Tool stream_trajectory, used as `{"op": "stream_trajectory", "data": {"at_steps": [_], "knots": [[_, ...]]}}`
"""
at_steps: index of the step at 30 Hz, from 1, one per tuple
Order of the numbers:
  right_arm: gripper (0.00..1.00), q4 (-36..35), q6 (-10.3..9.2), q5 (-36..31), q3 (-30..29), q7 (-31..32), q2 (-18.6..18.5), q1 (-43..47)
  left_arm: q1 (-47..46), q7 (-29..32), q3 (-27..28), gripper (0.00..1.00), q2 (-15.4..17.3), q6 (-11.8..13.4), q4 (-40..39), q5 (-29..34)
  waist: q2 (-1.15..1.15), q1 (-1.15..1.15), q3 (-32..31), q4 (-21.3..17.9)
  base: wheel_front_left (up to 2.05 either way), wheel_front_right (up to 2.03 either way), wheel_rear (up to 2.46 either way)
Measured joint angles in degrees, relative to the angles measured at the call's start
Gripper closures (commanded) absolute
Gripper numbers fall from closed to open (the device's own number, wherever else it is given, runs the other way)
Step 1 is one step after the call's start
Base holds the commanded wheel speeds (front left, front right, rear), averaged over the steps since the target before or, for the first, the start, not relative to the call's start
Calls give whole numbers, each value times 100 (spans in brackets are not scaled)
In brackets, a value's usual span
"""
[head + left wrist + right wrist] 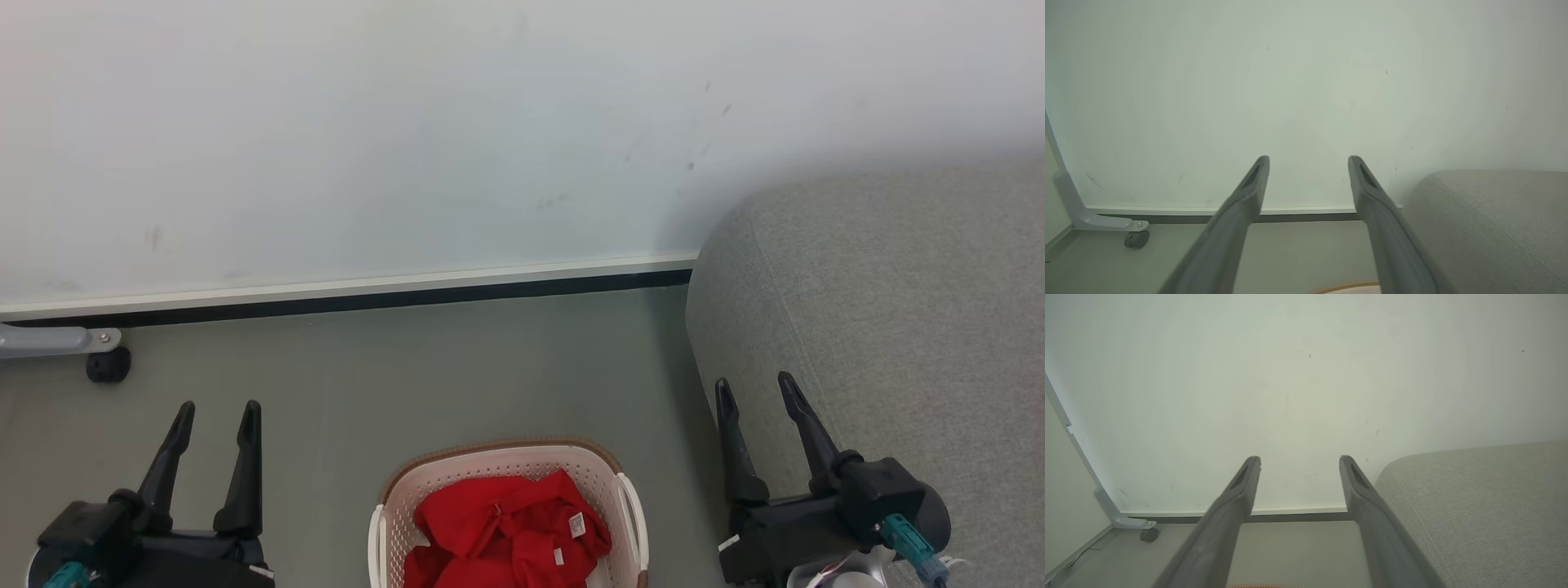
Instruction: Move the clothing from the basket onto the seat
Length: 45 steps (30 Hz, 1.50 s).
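- Left gripper [220,406], two long dark fingers: the jaws are standing wide apart and holding nothing. It is hovering over bare floor to the left of the basket, fingers pointing toward the wall.
- Right gripper [753,380]: the jaws are likewise spread wide and are empty. Its fingers are showing against the rounded left end of the seat.
- Bright red soft fabric clothing [506,531] with small white sewn labels is lying crumpled inside the basket, covering most of its bottom, with two labels facing up.
- Cream-white perforated plastic basket [522,465] with a brown woven-look rim is sitting on the grey-green floor [490,367] between the two grippers. A strip of floor is separating it from the seat.
- Large light grey fabric-upholstered seat [898,327] is standing to the right of the basket, its far end meeting the wall.
- Pale white wall [408,122] is running along the floor's far edge, with a white and black strip at its foot.
- Small black castor [108,365] under a grey metal foot [49,340] is resting at the floor's far left edge.
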Motion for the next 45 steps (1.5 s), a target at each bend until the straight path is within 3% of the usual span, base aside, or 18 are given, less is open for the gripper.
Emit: {"op": "stream_trajectory", "data": {"at_steps": [12,30,36,45], "knots": [[0,-202,-29,-124,66,0,48,29,103,0,190,0,62,-53,-220,-9,0,0,292,-170,0,0,0],[0,-531,-46,-472,-78,-14,193,79,-146,0,328,0,605,-193,-516,-293,0,1,1501,-588,0,0,0],[0,-556,-46,-553,-177,-14,210,84,-385,0,146,0,794,-196,-552,-371,0,1,1970,-741,0,0,0],[0,-921,-46,-230,249,-14,213,-15,-821,89,-552,0,1149,-203,-549,-504,0,1,2688,-951,0,0,0]]}}
